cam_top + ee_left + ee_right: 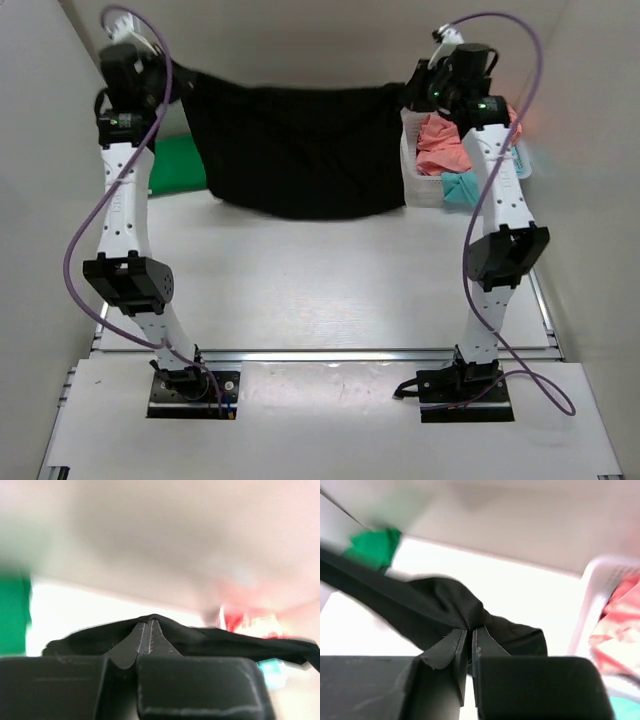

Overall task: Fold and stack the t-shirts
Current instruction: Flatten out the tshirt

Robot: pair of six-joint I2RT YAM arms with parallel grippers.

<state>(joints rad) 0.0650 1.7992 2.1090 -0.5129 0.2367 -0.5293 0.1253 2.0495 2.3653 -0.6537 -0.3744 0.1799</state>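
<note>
A large black t-shirt [300, 150] hangs spread in the air at the back of the table, stretched between both arms. My left gripper [149, 622] is shut on its upper left edge [200, 637]. Pinching the bunched upper right edge [445, 605] is my right gripper [471, 630], also shut. A green t-shirt [175, 165] lies on the table at the back left, partly behind the black one. Coral-pink [445, 145] and teal [462, 187] t-shirts lie in the white basket [420, 185] at the back right.
White walls close in the table on the left, right and back. The basket stands just under my right wrist. Bare white table surface [320, 280] stretches between the hanging shirt and the arm bases.
</note>
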